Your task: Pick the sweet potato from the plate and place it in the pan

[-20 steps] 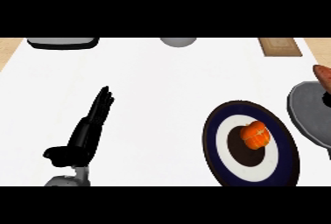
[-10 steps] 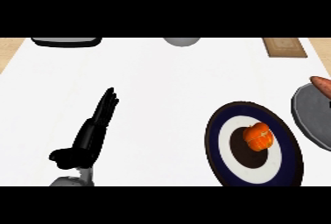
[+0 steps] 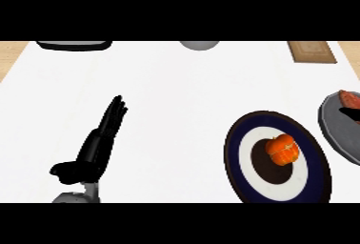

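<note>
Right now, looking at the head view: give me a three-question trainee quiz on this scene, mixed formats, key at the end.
1. True or false: the orange fruit lies on the round dark blue and white plate.
2. Multiple choice: where does the grey pan show? A) at the view's left edge B) at the right edge, beside the plate C) under the left hand.
3. Short answer: how are the fingers of the black left hand held, and does it hold anything?

Key:
1. True.
2. B.
3. Straight, pointing up the white counter; it holds nothing. The right hand barely shows.
</note>
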You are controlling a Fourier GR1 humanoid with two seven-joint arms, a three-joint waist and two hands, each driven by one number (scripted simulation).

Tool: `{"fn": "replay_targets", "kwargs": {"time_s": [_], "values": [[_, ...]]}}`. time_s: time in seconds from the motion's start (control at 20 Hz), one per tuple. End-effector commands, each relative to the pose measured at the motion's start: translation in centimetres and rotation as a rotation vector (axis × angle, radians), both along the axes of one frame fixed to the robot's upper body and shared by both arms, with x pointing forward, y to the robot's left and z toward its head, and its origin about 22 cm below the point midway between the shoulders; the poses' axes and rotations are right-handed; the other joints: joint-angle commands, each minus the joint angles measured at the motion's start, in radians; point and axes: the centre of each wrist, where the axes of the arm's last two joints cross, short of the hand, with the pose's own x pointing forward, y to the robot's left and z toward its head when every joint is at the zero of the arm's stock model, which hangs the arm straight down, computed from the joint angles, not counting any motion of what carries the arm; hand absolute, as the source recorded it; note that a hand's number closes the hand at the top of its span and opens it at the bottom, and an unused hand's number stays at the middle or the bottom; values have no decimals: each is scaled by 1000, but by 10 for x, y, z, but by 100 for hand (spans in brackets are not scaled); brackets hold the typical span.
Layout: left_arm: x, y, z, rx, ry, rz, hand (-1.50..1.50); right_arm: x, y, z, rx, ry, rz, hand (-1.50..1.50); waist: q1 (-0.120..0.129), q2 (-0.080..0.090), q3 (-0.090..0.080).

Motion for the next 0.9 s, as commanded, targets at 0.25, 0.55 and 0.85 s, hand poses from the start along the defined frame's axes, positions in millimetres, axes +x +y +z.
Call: {"fn": "replay_targets", "kwargs": {"time_s": [0.25,0.55,0.85], "values": [[-9,11,6,-1,7,2,0,-6,-17,12,84,-354,-28,-150,-20,-11,-3],[-1,0,7,-2,11,35,0,-52,-41,-1,238,-466,33,-150,-52,-21,-6],[4,7,-1,0,29,47,0,-102,-43,-19,338,-496,212,-150,-72,-23,-7]]}}
